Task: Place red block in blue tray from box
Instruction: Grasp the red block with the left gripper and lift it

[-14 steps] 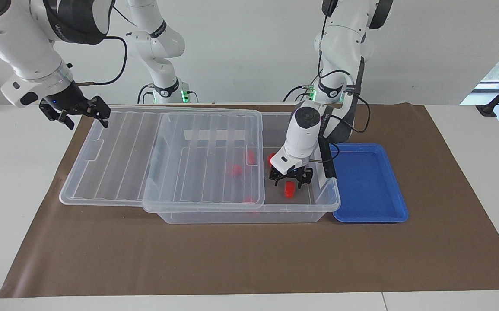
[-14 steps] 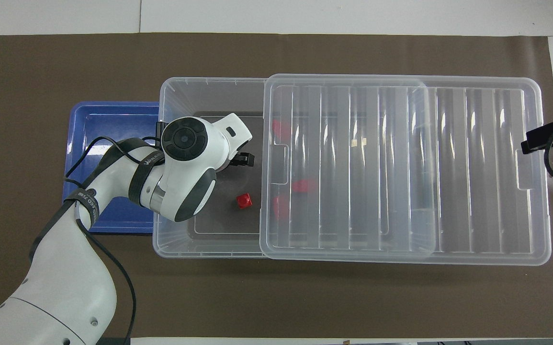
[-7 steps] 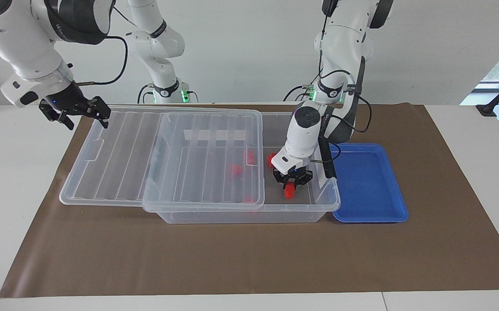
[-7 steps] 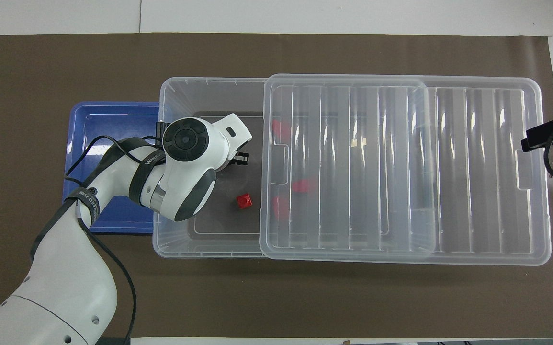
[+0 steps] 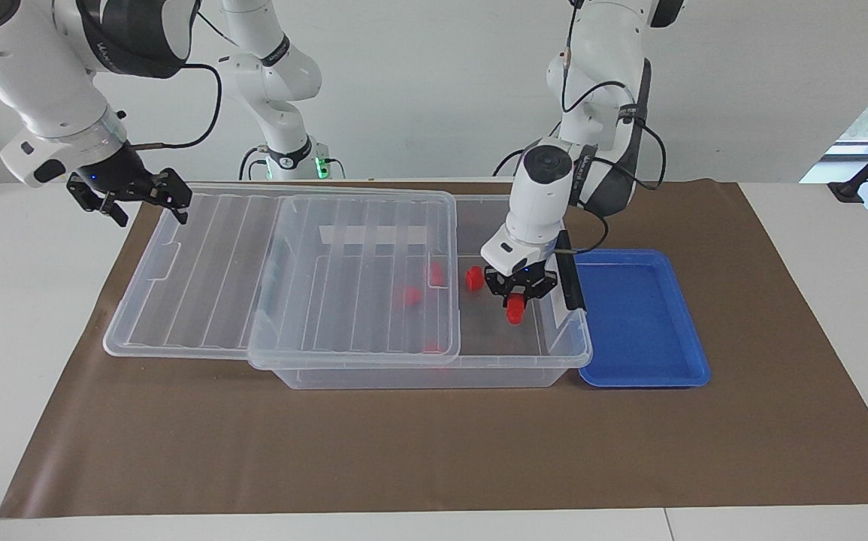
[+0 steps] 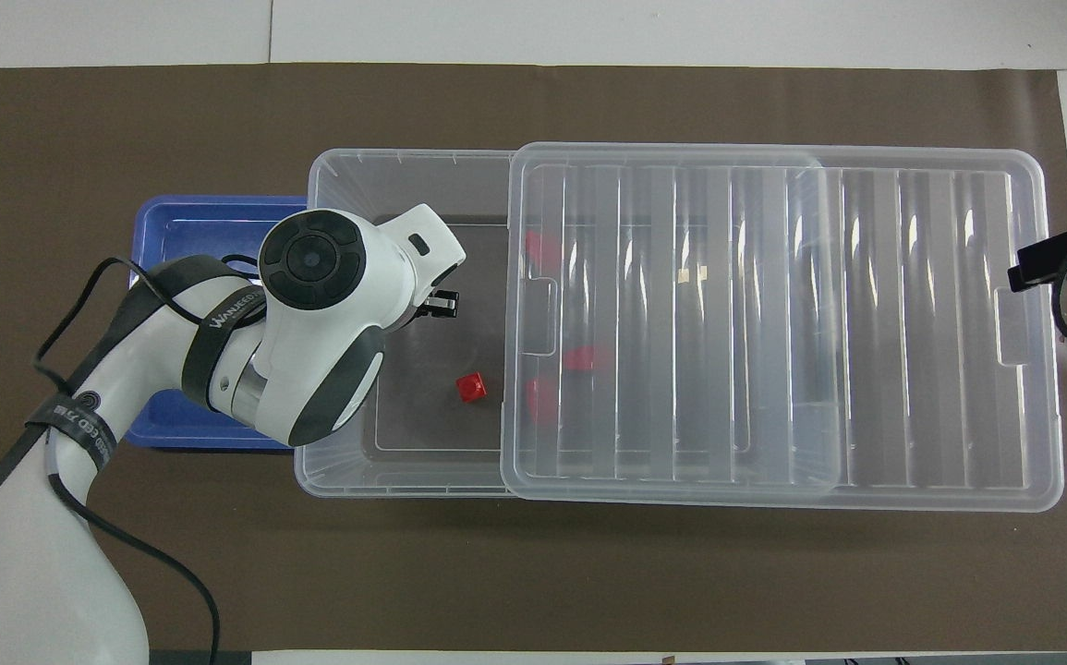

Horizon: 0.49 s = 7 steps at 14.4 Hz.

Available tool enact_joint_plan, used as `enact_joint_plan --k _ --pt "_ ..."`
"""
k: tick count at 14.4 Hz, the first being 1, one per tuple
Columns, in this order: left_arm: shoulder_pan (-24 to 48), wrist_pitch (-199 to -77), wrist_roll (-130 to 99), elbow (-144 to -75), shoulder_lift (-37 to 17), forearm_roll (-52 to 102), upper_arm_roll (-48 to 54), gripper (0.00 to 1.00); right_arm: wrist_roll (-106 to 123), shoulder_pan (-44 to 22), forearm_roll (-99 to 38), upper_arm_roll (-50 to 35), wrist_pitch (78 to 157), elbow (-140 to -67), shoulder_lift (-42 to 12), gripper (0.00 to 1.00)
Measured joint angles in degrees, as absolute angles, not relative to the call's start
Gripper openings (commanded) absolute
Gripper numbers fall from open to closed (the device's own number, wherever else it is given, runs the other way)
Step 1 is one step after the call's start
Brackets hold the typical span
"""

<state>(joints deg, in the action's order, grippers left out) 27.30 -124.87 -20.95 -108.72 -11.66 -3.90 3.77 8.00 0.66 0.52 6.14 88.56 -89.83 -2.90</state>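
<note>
Red block (image 5: 514, 309) hangs pinched between the fingers of the left gripper (image 5: 519, 295), lifted above the floor of the box (image 5: 565, 353) at its uncovered end, close to the blue tray (image 5: 640, 319). That tray sits beside the box toward the left arm's end of the table. A second red piece (image 6: 471, 387) lies on the box floor nearer the robots, and more red pieces (image 5: 412, 294) show through the clear lid (image 5: 201, 263), slid partway off. The right gripper (image 5: 133, 191) waits with its jaws spread at the lid's outer edge.
</note>
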Motion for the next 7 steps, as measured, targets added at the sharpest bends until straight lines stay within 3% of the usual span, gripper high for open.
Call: enact_joint_plan --k 1,3,4,7 --pt "27.3 -123.2 -21.0 -108.7 -10.0 -3.9 3.8 0.0 8.0 1.1 0.6 6.3 88.6 -90.2 -2.9 0.87" --pt "27.3 -120.3 -21.2 -108.7 -7.2 -3.9 3.8 0.0 8.6 2.0 0.6 6.4 90.8 -90.9 -2.8 0.12" --pt "27.3 -119.0 -21.3 -108.7 -5.9 -3.9 3.8 0.0 9.1 2.4 0.6 6.5 92.2 -91.4 -2.7 0.0" --pt "26.2 -116.7 -21.7 -108.8 -2.3 -3.9 3.3 0.0 12.5 5.0 0.7 6.6 95.6 -94.0 -2.2 0.0"
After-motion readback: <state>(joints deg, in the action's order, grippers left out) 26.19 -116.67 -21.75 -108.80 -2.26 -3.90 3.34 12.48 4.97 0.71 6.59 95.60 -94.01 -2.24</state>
